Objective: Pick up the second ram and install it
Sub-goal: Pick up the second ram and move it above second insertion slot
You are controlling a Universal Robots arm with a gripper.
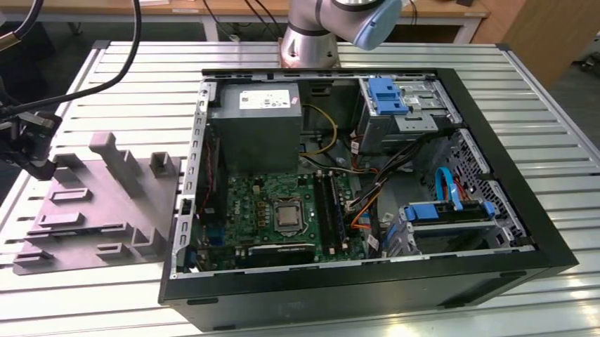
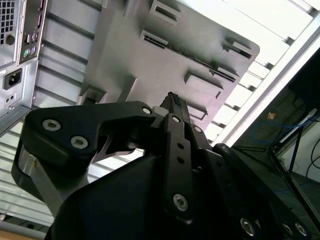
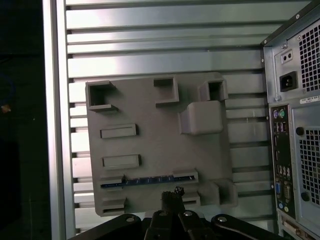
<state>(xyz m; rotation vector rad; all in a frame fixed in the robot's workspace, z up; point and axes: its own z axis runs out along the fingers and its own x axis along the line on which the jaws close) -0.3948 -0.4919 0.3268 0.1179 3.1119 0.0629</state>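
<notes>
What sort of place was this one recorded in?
Probably a robotics lab or workshop bench set up for PC assembly: a robot arm standing at a slatted metal table, an open desktop computer case lying on it, and a grey holder tray beside the case.

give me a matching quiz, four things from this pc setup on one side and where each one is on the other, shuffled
1 second ram
2 holder tray
3 power supply
4 hand

a inside the open computer case
b on the slatted table beside the case
c in a slot of the grey tray
d poised by the tray's ram slot

Pairs: 1-c, 2-b, 3-a, 4-d
</notes>
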